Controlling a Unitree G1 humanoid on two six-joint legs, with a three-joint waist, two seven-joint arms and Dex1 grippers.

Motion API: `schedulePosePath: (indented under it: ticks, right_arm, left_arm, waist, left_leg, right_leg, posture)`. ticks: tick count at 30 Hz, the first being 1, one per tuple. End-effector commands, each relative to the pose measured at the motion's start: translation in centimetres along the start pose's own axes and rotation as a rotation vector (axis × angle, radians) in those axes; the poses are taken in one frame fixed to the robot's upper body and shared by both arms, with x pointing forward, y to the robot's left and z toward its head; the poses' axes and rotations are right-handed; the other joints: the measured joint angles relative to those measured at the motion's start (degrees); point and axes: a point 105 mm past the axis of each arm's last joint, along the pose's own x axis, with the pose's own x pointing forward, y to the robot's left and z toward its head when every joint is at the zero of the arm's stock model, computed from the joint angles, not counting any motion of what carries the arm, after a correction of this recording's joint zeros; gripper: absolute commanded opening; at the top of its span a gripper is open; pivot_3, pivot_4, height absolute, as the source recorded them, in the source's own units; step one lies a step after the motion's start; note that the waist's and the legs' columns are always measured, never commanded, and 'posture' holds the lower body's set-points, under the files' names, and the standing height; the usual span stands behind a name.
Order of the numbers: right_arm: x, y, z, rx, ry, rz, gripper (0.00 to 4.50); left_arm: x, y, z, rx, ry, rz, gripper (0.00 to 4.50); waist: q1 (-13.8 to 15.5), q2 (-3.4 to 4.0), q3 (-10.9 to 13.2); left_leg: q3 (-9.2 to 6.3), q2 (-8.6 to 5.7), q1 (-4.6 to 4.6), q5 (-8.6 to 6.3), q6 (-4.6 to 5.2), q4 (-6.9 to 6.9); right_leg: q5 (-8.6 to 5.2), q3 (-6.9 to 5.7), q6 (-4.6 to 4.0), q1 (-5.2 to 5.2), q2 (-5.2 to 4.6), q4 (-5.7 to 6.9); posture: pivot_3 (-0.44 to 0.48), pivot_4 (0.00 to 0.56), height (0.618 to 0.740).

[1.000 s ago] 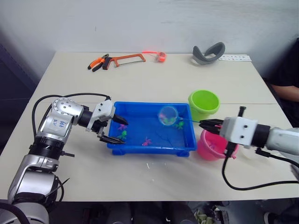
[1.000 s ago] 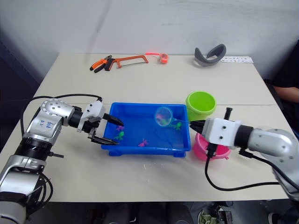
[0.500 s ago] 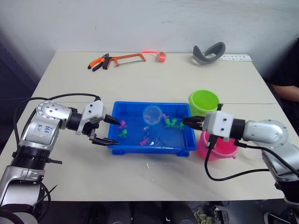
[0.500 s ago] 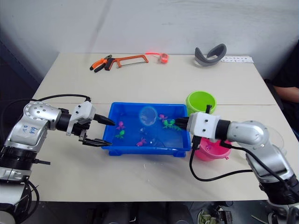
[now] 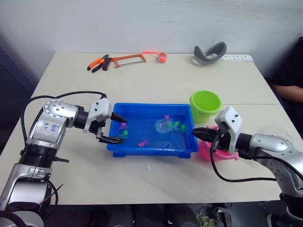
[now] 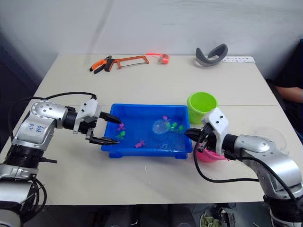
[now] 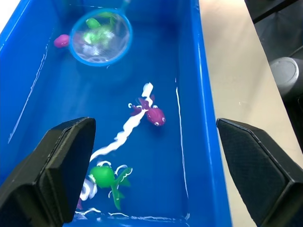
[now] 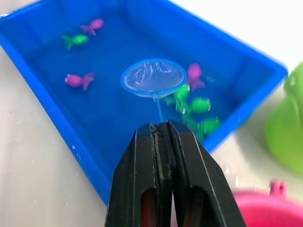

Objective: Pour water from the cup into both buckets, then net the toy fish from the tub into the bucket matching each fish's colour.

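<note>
The blue tub (image 5: 151, 105) stands in the middle of the table with water and several toy fish in it: three pink fish (image 5: 142, 142), a green fish (image 5: 124, 134) and a green cluster (image 5: 177, 125). The net (image 5: 163, 126) hangs low over the tub's right half, beside that cluster; green shows through its mesh (image 7: 100, 37). My right gripper (image 5: 196, 134) is shut on the net's thin handle at the tub's right end. My left gripper (image 5: 118, 129) is open across the tub's left wall. The green bucket (image 5: 205, 106) and pink bucket (image 5: 207, 151) stand right of the tub. The clear cup (image 6: 273, 134) sits behind my right arm.
At the table's far edge lie orange-handled pliers (image 5: 98, 63), a hacksaw (image 5: 128, 59), an orange roll (image 5: 162, 56), a grey curved band (image 5: 209, 52) and a white strip (image 5: 236, 57). A person's dark sleeve (image 5: 289, 87) shows at the right edge.
The net swung left to the tub's middle, then came back right and lower beside the green fish. My left gripper stayed at the tub's left wall.
</note>
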Motion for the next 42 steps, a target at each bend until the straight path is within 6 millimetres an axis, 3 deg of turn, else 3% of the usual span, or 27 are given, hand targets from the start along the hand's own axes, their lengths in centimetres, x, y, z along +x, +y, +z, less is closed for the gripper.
schedulePosePath:
  ticks: [1, 7, 15, 21, 27, 33, 42]
  right_arm:
    - [-0.5, 0.3, 0.7, -0.012, -0.009, -0.01, 0.0]
    - [-0.6, 0.3, 0.1, 0.056, 0.011, -0.016, 0.0]
    - [-0.4, -1.6, -0.2, 0.147, 0.024, -0.103, 0.0]
    - [0.1, -3.6, 1.0, 0.217, -0.042, -0.201, 0.0]
    - [0.4, -4.2, 1.8, 0.283, -0.074, -0.231, 0.0]
    - [0.3, -3.7, 2.5, 0.224, -0.091, -0.214, 0.0]
    - [-1.3, -0.7, 2.6, 0.006, -0.074, -0.159, 0.0]
  left_arm:
    - [-0.1, 0.2, 0.8, 0.046, -0.008, 0.002, 4.44]
    - [-0.1, 0.3, 0.7, 0.052, -0.01, 0.004, 4.44]
    - [0.0, 0.4, 0.7, 0.063, -0.014, 0.009, 4.44]
    - [0.1, 0.6, 0.8, 0.073, -0.013, 0.013, 4.44]
    - [0.4, 0.8, 1.0, 0.081, -0.022, 0.015, 4.44]
    - [0.7, 0.9, 1.2, 0.088, -0.034, 0.015, 4.44]
    - [1.7, 1.2, 1.8, 0.093, -0.075, -0.003, 4.44]
  waist:
    - [0.0, 0.0, 0.0]
    - [0.1, 0.0, 0.0]
    - [0.0, 0.0, 0.0]
    - [0.0, 0.0, 0.0]
    - [0.1, 0.0, 0.0]
    - [0.0, 0.0, 0.0]
    - [0.1, 0.0, 0.0]
  left_leg:
    - [0.0, 0.0, 0.0, 0.0, 0.0, -0.01]
    - [0.0, -0.02, -0.01, -0.03, 0.06, -0.01]
    - [0.0, -0.01, -0.02, -0.03, 0.05, -0.01]
    - [0.02, -0.02, -0.02, -0.03, 0.05, -0.01]
    - [0.02, -0.02, -0.04, -0.01, 0.01, -0.04]
    - [0.02, -0.02, -0.05, -0.03, 0.05, -0.04]
    - [0.01, -0.04, -0.08, -0.06, 0.12, -0.05]
  right_leg:
    - [0.0, 0.0, 0.0, -0.01, 0.01, -0.01]
    - [0.0, 0.0, 0.0, -0.01, 0.01, -0.02]
    - [0.0, 0.01, 0.0, -0.01, 0.01, -0.01]
    - [0.0, 0.01, 0.0, -0.03, 0.02, -0.01]
    - [0.0, 0.0, 0.0, -0.04, 0.01, -0.01]
    - [0.0, 0.0, 0.0, -0.04, 0.02, -0.01]
    - [0.0, -0.01, 0.01, -0.04, 0.03, -0.05]
  posture:
    - [0.0, 0.15, 0.74]
    - [0.0, 0.15, 0.74]
    - [0.0, 0.15, 0.74]
    - [0.0, 0.15, 0.74]
    - [0.0, 0.15, 0.74]
    - [0.0, 0.15, 0.74]
    - [0.0, 0.15, 0.74]
